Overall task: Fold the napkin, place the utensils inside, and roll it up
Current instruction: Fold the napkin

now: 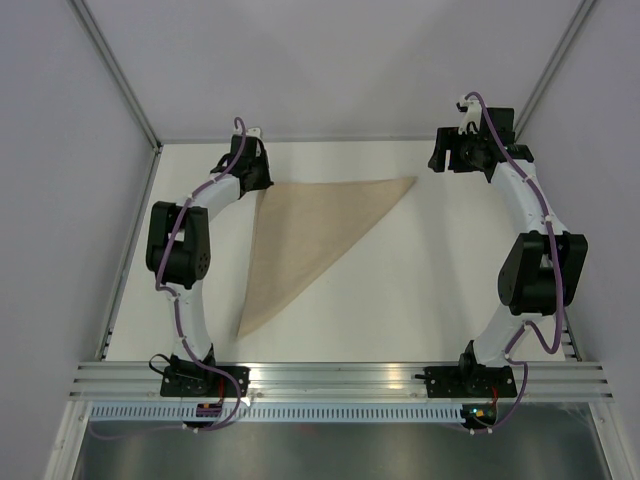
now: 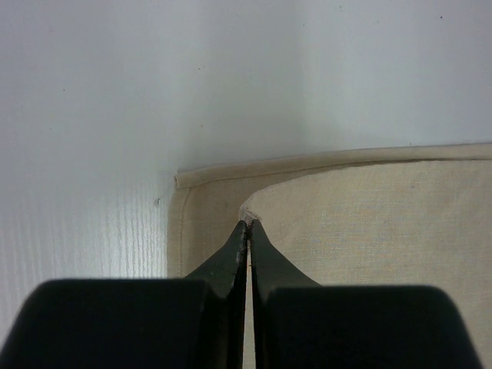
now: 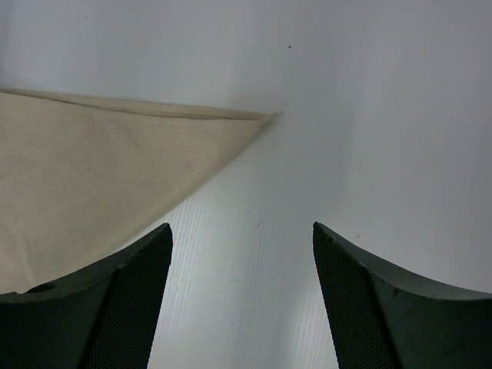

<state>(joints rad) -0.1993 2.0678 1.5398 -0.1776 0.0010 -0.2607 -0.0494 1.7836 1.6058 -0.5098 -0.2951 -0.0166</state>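
The left gripper (image 2: 247,227), shut, pinches and partly hides a corner of the napkin (image 1: 300,235); the right gripper (image 3: 241,226) hangs wide open, empty.

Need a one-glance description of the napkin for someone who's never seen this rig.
On the white table, nearer the left arm, lies the napkin, folded into a flat triangle with one edge along the far side. It is the only tan cloth on the white surface, and the left tool is shut on its far-left corner.
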